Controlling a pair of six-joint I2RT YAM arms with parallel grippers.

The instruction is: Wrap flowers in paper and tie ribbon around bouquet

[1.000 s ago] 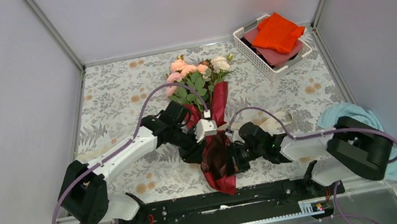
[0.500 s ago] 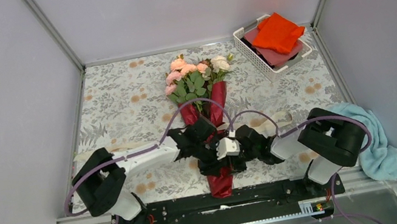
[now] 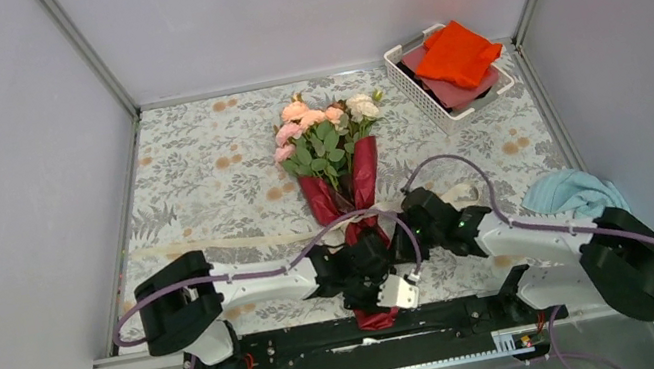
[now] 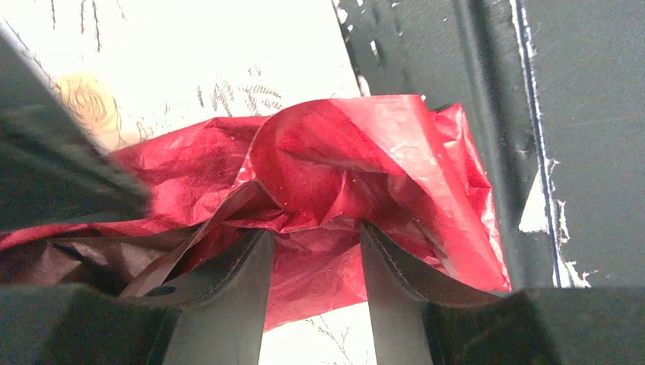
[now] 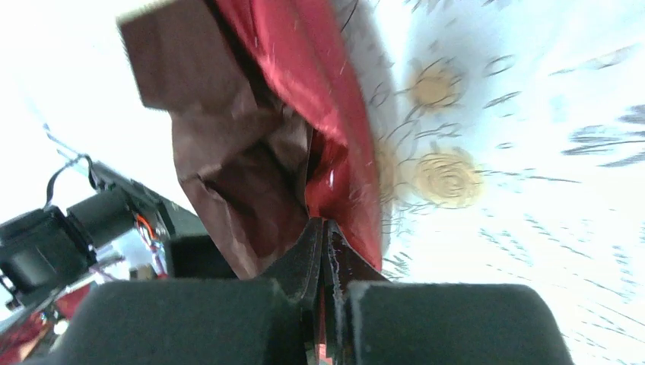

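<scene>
The bouquet lies along the table's middle, with the pink, peach and cream flowers (image 3: 321, 125) at the far end. The dark red paper (image 3: 361, 170) narrows into a cone toward me. My left gripper (image 3: 376, 282) is at the cone's near tail. In the left wrist view its jaws (image 4: 313, 232) stand apart, and crumpled paper (image 4: 342, 160) bulges between the fingertips. My right gripper (image 3: 405, 237) reaches in from the right, and its jaws (image 5: 323, 222) are pinched on a fold of paper (image 5: 335, 114). The cream ribbon (image 3: 212, 246) lies flat across the table under the cone.
A white basket (image 3: 403, 80) at the back right holds an orange cloth (image 3: 455, 53) over a dull pink one. A light blue towel (image 3: 576, 191) lies by the right arm's base. The black rail (image 3: 310, 342) runs along the near edge under the cone's tip.
My left gripper has slid from the cone's middle down to its near tail. The right gripper stays shut on the paper and has moved toward the flowers and slightly right. The cone looks narrower.
</scene>
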